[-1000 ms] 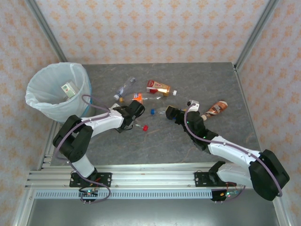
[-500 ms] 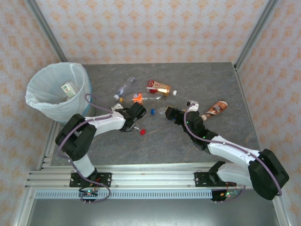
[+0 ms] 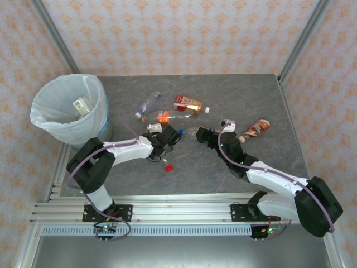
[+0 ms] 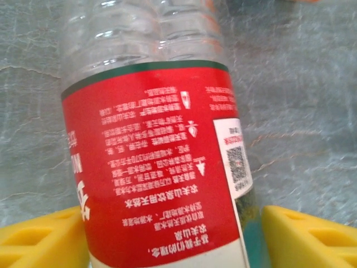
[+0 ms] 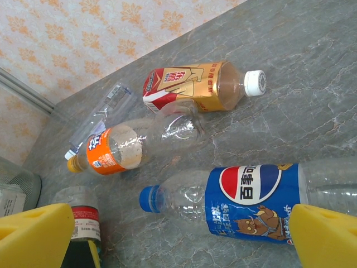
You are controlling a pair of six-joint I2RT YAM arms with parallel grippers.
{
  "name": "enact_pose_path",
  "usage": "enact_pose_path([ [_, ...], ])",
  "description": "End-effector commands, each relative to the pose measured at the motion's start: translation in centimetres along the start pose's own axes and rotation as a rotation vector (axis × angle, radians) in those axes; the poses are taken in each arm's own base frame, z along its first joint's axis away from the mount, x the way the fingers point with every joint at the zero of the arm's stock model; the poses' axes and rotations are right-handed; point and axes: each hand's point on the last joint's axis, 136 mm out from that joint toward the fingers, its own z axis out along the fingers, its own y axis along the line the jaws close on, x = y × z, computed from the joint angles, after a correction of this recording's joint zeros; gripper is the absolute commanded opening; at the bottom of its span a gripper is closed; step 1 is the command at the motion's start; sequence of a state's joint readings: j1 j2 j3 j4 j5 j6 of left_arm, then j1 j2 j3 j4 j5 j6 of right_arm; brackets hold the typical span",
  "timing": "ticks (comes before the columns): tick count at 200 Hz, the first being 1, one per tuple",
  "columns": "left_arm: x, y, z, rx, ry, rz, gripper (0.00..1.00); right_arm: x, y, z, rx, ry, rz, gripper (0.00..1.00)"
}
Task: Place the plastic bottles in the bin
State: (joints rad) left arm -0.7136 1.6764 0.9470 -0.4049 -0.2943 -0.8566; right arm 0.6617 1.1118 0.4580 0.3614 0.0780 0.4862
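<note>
Nearest, a red cap (image 3: 168,166) is sitting on the neck of its bottle. Just beyond it the left claw (image 3: 169,137) is reaching over the red-labelled bottle (image 4: 156,167). Its yellow fingers (image 4: 39,237) are standing spread to either side, with a gap showing on one flank, so the grasp is being set up and is not yet made. Next, the jaws need closing across the label. That bottle's long axis is running straight out from the claw, clear ribbed end leading. Alongside, the right claw (image 3: 202,134) is gaping wide over the blue-labelled bottle (image 5: 245,201), which is lying left-right with its blue cap pointing left. Far left, the bin (image 3: 56,129) is waiting — a lift and a carry away.
</note>
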Motion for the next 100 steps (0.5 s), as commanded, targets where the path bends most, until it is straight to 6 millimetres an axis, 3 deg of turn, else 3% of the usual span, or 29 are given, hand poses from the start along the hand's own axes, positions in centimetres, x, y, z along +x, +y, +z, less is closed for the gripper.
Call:
enact_pose_path([
  [1,1.0,1.8,-0.7,-0.022,0.038,0.099,0.83,-1.1,0.8,0.0,-0.012,-0.021,0.002,0.99],
  [45,2.2,2.9,1.3,-0.042,0.127,-0.003,0.88,-1.2,1.1,0.0,-0.020,-0.016,-0.004,0.99],
  [100,2.2,2.0,3.1,-0.010,0.161,-0.042,0.76,-1.1,0.9,-0.2,-0.020,-0.011,0.009,0.99],
])
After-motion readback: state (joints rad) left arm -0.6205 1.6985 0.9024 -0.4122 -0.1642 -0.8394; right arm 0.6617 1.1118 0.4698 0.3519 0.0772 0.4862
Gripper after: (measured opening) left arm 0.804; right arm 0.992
